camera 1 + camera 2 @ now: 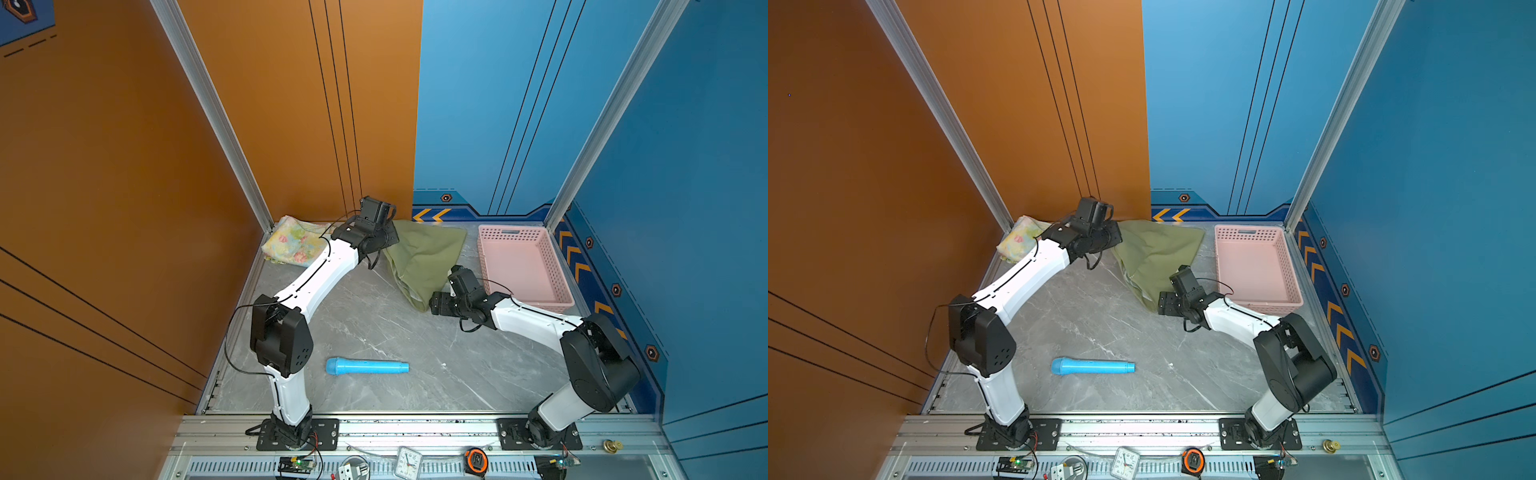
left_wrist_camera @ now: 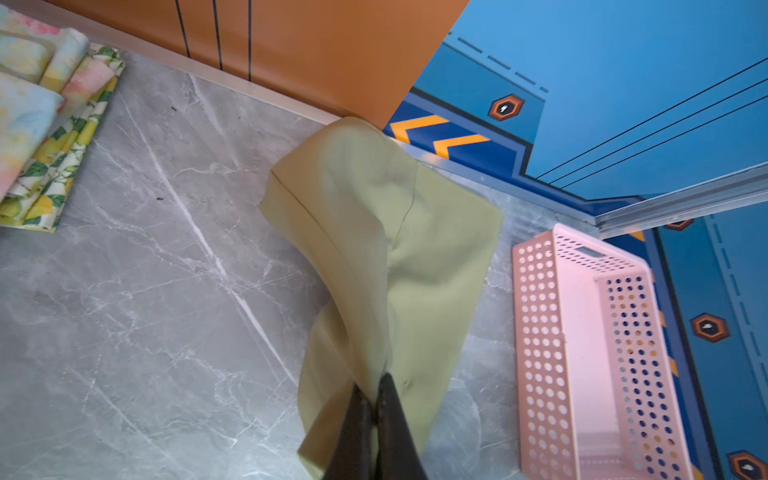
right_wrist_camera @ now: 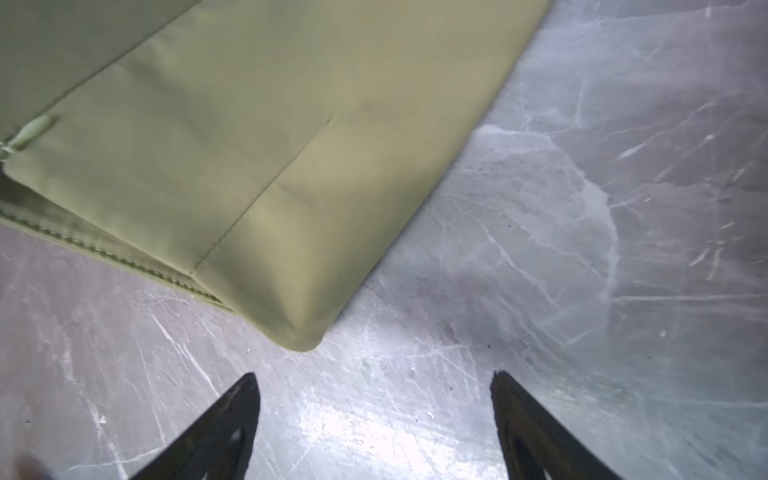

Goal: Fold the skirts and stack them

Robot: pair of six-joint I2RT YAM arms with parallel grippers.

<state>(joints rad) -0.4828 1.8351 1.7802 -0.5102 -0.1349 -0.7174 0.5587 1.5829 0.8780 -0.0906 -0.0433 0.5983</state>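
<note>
Wide grey marble-patterned tabletop point(image 1: 374, 328) under us. The white-and-black left arm point(image 1: 320, 274) rises straight off its base on the near rail, bends hard at the elbow and stretches its forearm away to the back wall, wrist hanging over the far edge of the cloth. The white-and-black right arm point(image 1: 536, 320) leans up from the near right corner, elbow high. Its forearm slopes down and inward, wrist low over the table!

The plain olive green skirt point(image 1: 424, 257) sits at the back middle, between the far-left corner pile and the pink plastic lattice basket point(image 1: 483, 253). One end is hoisted and draping down, the near corner flat on the marble.

In that far-left corner, folded, lies the pastel blue-yellow skirt with pink flowers point(image 1: 291, 243). The left wrist view shows it on top of the folded white lemon-and-leaf print skirt point(image 2: 62, 166). A light blue plastic tube point(image 1: 368, 367) lies on its side near the front, well apart from everything.

The pincers now: the left gripper point(image 2: 374, 382) is pinched tight on the olive cloth, fabric hanging from its tips. The right gripper point(image 3: 372, 374) is spread wide and holds nothing, and the skirt's corner lies just ahead of its fingers point(image 3: 237, 407), not touching.
</note>
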